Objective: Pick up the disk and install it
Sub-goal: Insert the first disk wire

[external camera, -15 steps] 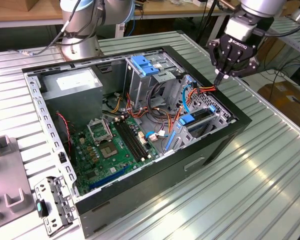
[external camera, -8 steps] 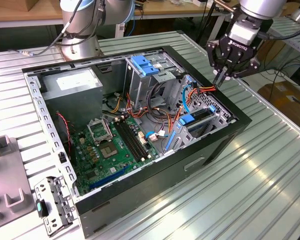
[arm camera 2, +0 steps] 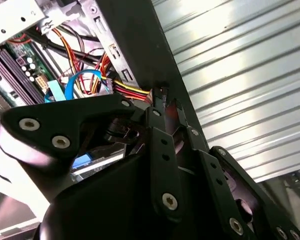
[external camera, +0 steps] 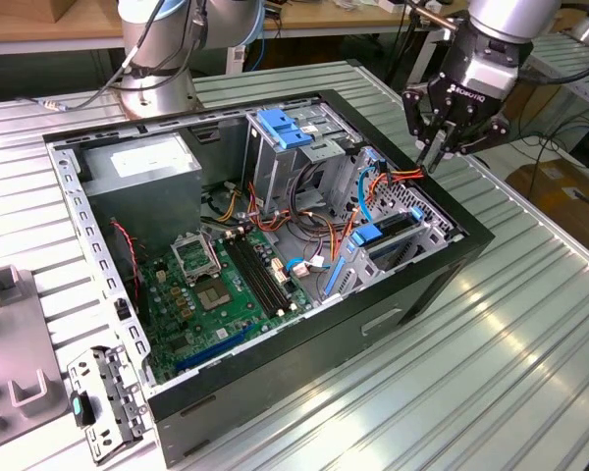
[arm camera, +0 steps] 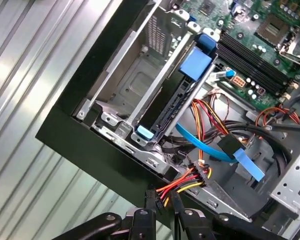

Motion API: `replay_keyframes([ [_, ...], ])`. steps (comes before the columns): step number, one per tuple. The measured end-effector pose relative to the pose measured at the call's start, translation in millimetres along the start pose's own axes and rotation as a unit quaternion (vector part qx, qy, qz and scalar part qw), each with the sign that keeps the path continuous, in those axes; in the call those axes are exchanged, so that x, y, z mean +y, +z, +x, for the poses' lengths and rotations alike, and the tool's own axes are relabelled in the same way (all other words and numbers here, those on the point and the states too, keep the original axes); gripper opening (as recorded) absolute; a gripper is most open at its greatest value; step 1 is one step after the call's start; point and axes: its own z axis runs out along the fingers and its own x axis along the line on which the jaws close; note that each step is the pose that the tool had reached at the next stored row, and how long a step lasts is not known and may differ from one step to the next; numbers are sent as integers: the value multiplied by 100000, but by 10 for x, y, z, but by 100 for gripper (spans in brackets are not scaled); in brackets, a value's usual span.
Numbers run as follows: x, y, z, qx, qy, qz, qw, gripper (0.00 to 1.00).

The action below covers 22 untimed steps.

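Entry: gripper [external camera: 436, 155], fingers close together, empty, over the case [external camera: 476, 235] rim beside the coloured wires [arm camera: 182, 181]. Disk [arm camera: 176, 107]: seated edgewise in its bay. Risk I judge: fingertips snagging wires and pulling the plug loose.

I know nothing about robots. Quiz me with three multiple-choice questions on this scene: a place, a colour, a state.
1. Where is the disk?
A. in the drive bay
B. on the table
C. atop the power supply

2. What colour is its carrier?
A. red
B. blue
C. green

3. The computer case is:
A. closed
B. open
C. upside down

Answers: 1 A, it stands on edge inside the grey bay; 2 B, blue tabs frame the dark drive; 3 B, the motherboard lies exposed.
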Motion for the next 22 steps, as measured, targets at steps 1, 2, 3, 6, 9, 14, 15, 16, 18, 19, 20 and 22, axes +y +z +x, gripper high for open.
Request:
replay_keyframes([
  [1, 0, 2, 0, -2, -930, 35, 99996, 27],
  [2, 0, 6, 0, -17, -1811, 74, 99984, 27],
  [3, 0, 9, 0, -36, -2633, 110, 99965, 27],
  [6, 1, 26, -1, -101, -5867, 209, 99827, 33],
  [9, 1, 50, -1, -182, -9313, 318, 99565, 33],
  [14, 0, 91, -1, -243, -13310, 452, 99109, 33],
  [15, 0, 97, -1, -249, -13940, 477, 99022, 33],
  [16, 0, 97, 0, -245, -14473, 481, 98946, 31],
  [18, 0, 72, 1, -255, -14758, 497, 98903, 25],
  [19, -1, 42, 2, -262, -14771, 504, 98901, 18],
  [20, -2, 7, 2, -264, -14776, 505, 98901, 16],
  [22, -2, 2, 3, -275, -14778, 515, 98900, 16],
])
